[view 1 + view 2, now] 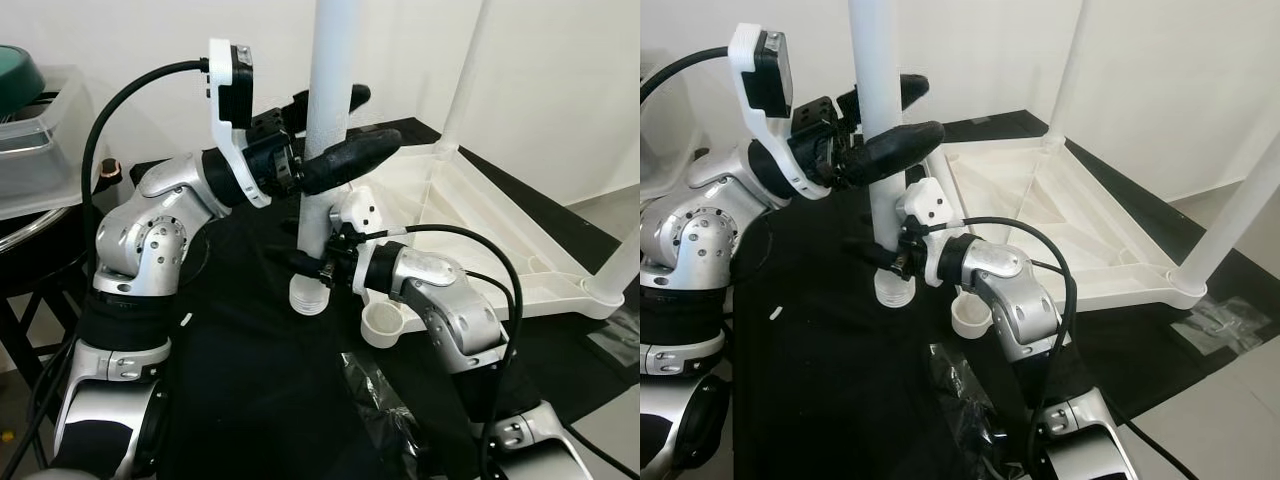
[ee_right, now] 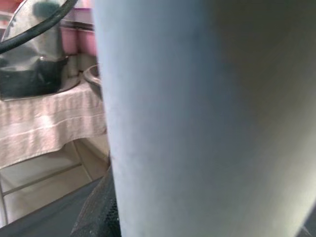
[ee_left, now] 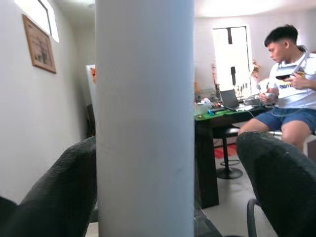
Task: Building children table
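A white table leg (image 1: pixel 325 120) stands upright in the middle, its threaded lower end (image 1: pixel 308 298) just above the black cloth. My left gripper (image 1: pixel 380 115) straddles the leg high up, open, with a gap beside one finger (image 3: pixel 281 187) in the left wrist view. Lower down, my right gripper (image 1: pixel 308 262) is shut on the leg, which sits very close in the right wrist view (image 2: pixel 207 118). The upturned white table top (image 1: pixel 480 230) lies to the right with other legs (image 1: pixel 465 70) standing up from it. A round white socket (image 1: pixel 383 325) sits near the leg's lower end.
A black cloth (image 1: pixel 250 380) covers the work surface. A clear plastic bin (image 1: pixel 40 140) and a dark green bowl (image 1: pixel 15 70) stand at the far left. Crumpled plastic wrap (image 1: pixel 375 385) lies in front. In the left wrist view a person (image 3: pixel 291 94) sits at a desk.
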{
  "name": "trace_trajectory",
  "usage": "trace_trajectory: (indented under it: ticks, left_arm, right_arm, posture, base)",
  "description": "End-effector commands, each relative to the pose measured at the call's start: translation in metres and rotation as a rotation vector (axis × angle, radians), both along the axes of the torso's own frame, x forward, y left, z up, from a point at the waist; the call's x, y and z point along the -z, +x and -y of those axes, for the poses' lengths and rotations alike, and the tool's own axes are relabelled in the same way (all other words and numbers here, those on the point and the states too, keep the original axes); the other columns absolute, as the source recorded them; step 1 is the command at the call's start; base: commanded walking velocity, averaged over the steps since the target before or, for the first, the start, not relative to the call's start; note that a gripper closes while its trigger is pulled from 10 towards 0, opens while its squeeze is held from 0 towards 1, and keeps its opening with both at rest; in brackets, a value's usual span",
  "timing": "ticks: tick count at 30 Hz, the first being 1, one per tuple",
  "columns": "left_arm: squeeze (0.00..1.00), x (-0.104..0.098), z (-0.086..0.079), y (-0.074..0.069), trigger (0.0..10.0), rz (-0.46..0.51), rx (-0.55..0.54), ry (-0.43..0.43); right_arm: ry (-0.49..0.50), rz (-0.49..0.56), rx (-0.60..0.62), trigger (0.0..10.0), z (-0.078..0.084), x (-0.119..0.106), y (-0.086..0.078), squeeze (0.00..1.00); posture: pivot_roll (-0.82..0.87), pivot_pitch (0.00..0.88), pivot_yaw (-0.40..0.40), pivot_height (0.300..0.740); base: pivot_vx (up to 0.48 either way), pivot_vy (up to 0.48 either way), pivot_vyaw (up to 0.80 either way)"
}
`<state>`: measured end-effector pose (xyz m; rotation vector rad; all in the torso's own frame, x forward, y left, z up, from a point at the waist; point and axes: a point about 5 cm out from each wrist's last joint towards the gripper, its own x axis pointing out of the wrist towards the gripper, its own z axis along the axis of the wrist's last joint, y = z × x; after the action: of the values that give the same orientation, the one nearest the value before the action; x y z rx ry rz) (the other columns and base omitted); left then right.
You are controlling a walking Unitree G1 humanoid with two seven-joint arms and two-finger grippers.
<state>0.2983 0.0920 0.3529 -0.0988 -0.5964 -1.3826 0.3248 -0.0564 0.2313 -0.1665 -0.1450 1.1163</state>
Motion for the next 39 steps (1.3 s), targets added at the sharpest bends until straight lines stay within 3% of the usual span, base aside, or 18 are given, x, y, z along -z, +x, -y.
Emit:
trace_trajectory:
  ticks: [1, 6, 9, 12, 19, 20, 21, 22, 23, 28, 35, 39]
  left_arm:
    - [1.00, -0.009, 0.009, -0.008, 10.0, 0.041, 0.050, 0.002]
    - [1.00, -0.008, -0.022, 0.005, 10.0, 0.027, -0.129, -0.022]
    - [1.00, -0.003, -0.032, 0.012, 10.0, 0.009, -0.198, -0.021]
    - [1.00, 0.012, -0.056, 0.026, 10.0, -0.051, -0.370, -0.030]
    - [1.00, 0.026, -0.076, 0.036, 10.0, -0.135, -0.550, -0.092]
    - [1.00, 0.029, -0.080, 0.039, 10.0, -0.149, -0.599, -0.099]
    - [0.68, 0.032, -0.085, 0.041, 10.0, -0.176, -0.644, -0.119]
    - [0.68, 0.035, -0.089, 0.043, 10.0, -0.194, -0.676, -0.133]
    - [0.00, 0.038, -0.092, 0.045, 10.0, -0.216, -0.711, -0.151]
    - [0.00, 0.044, -0.097, 0.046, 10.0, -0.242, -0.750, -0.170]
    - [0.00, 0.072, -0.104, 0.047, 10.0, -0.328, -0.900, -0.206]
    - [0.00, 0.089, -0.099, 0.042, 10.0, -0.379, -0.947, -0.205]
  right_arm:
    - [-0.023, 0.037, -0.023, 0.0, -0.016, -0.004, -0.002, 0.00]
    - [0.115, 0.087, 0.149, 0.0, 0.001, -0.023, 0.014, 0.00]
    - [0.158, 0.106, 0.215, 0.0, 0.008, -0.030, 0.019, 0.00]
    - [0.251, 0.135, 0.383, 0.0, 0.028, -0.043, 0.032, 0.00]
    - [0.293, 0.143, 0.547, 0.0, 0.050, -0.046, 0.041, 0.00]
    - [0.303, 0.139, 0.596, 1.6, 0.056, -0.046, 0.044, 0.00]
    - [0.309, 0.140, 0.645, 7.7, 0.061, -0.045, 0.046, 0.00]
    - [0.312, 0.141, 0.678, 7.7, 0.065, -0.045, 0.047, 0.00]
    - [0.315, 0.142, 0.702, 10.0, 0.068, -0.044, 0.048, 0.00]
    - [0.319, 0.143, 0.720, 10.0, 0.070, -0.043, 0.049, 0.00]
    - [0.325, 0.154, 0.788, 10.0, 0.075, -0.040, 0.049, 0.00]
    - [0.320, 0.159, 0.823, 10.0, 0.077, -0.037, 0.048, 0.00]
  posture:
    - [-0.08, 0.000, 0.011, 0.740]
    - [-0.08, 0.000, 0.019, 0.740]
    - [-0.08, 0.000, 0.019, 0.740]
    - [-0.08, 0.001, 0.018, 0.740]
    - [-0.08, 0.005, 0.013, 0.740]
    - [-0.08, 0.008, 0.012, 0.740]
    - [-0.08, 0.010, 0.012, 0.740]
    - [-0.08, 0.010, 0.012, 0.740]
    - [-0.08, 0.013, 0.011, 0.740]
    - [-0.08, 0.017, 0.011, 0.740]
    - [-0.08, 0.050, 0.008, 0.740]
    - [-0.07, 0.078, 0.005, 0.740]
  base:
    - [0.000, 0.000, 0.00]
    - [0.000, 0.000, 0.00]
    - [0.000, 0.000, 0.00]
    - [0.000, 0.000, 0.00]
    - [0.000, 0.000, 0.00]
    - [0.000, 0.000, 0.00]
    - [0.000, 0.000, 0.00]
    - [0.000, 0.000, 0.00]
    - [0.000, 0.000, 0.00]
    - [0.000, 0.000, 0.00]
    - [0.000, 0.000, 0.00]
    - [0.000, 0.000, 0.00]
